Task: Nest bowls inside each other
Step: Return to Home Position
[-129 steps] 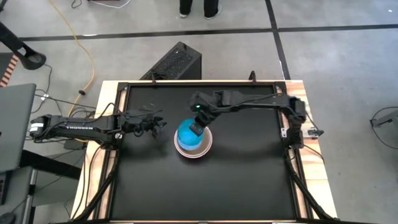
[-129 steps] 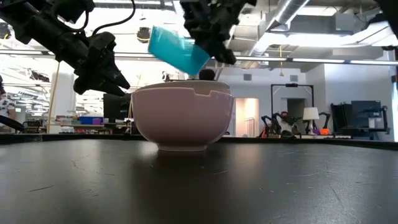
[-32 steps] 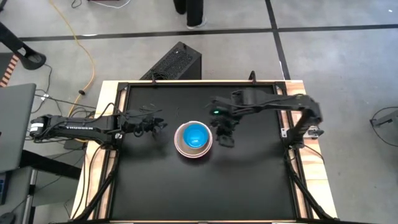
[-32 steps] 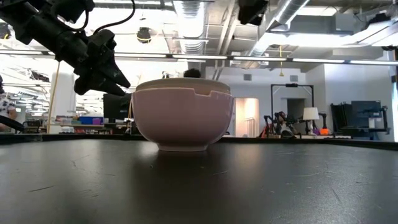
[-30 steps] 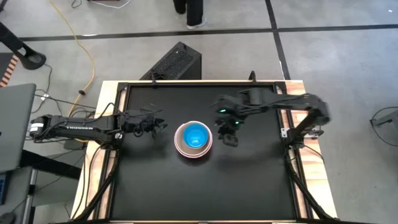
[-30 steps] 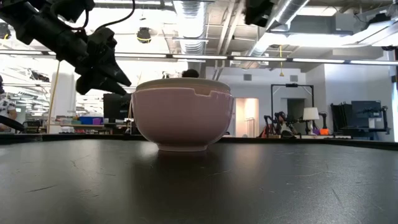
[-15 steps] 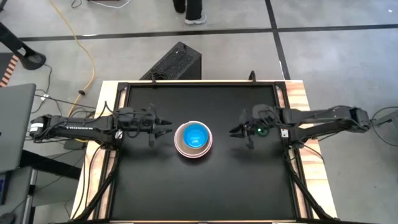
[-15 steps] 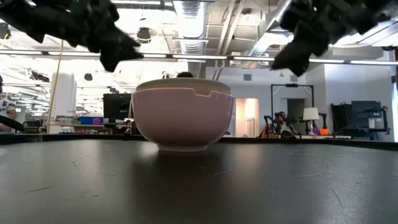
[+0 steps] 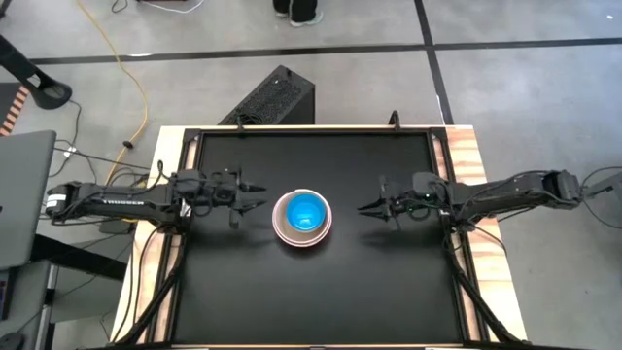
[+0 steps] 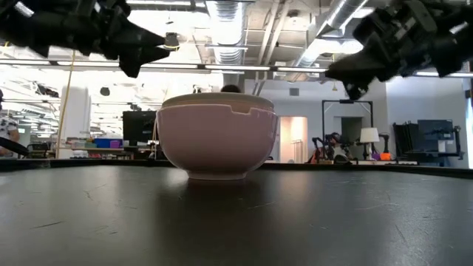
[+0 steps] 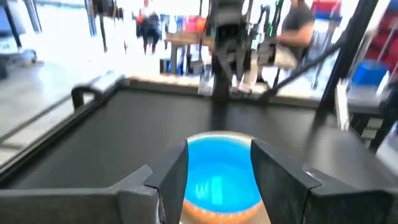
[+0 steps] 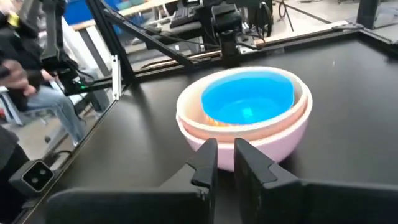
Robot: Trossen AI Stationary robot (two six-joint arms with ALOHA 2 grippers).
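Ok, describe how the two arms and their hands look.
Both are slim, dark and jointed. The left arm carries white lettering along one link; none shows on the right arm. The left hand and right hand each end in two dark, angular fingers.

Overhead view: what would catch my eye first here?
A stack of bowls sits in the middle of the black table, bright blue innermost and pale pink outermost. Two dark arms flank it, the left gripper and the right gripper both pointing at it without touching.
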